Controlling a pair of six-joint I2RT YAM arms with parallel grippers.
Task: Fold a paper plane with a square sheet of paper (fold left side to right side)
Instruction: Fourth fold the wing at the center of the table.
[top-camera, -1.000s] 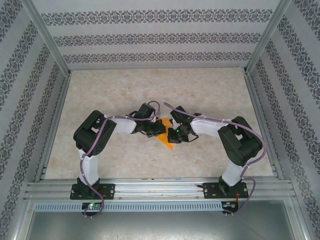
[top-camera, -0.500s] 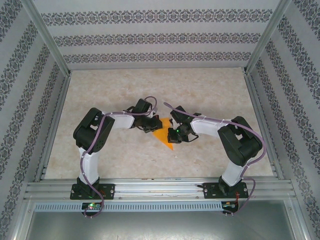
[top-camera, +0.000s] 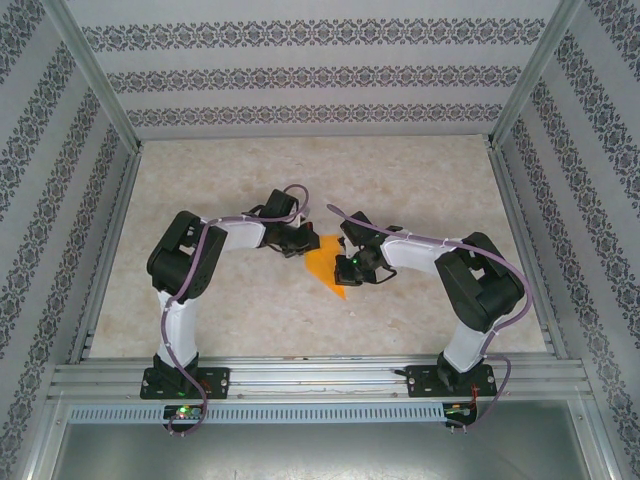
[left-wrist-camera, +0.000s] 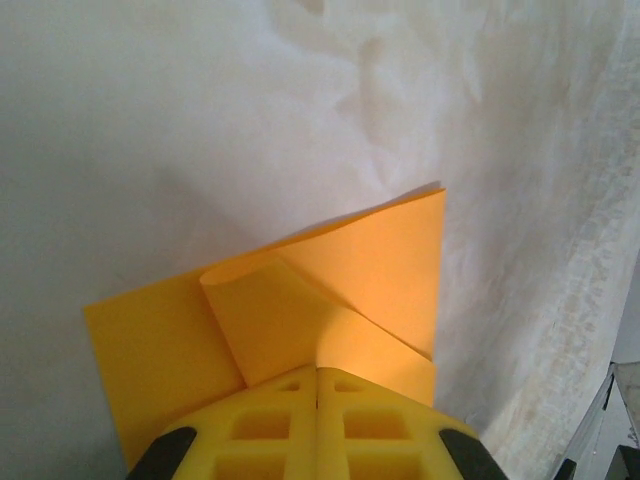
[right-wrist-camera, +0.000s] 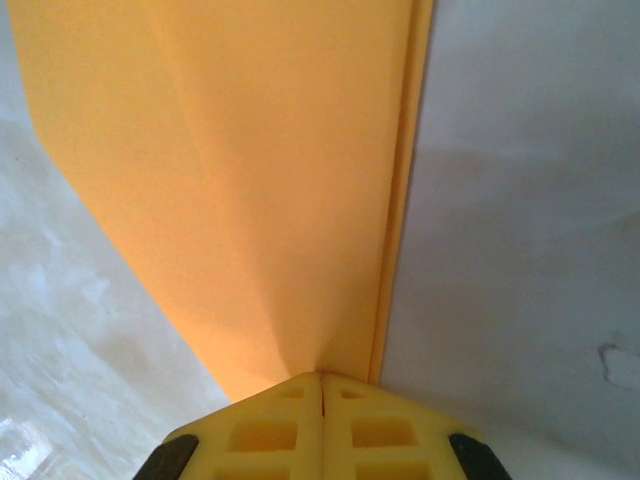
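The orange paper (top-camera: 325, 262) is folded into an angular, pointed shape near the middle of the table (top-camera: 200, 180). One flap curls over loosely.

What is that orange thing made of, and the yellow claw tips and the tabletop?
The orange sheet looks like thin matte paper: it curls softly and keeps sharp creases. The left gripper's fingers look like moulded yellow plastic, smooth with square hollows. The table shows a pale marbled pattern, laminate or stone; I cannot tell which.
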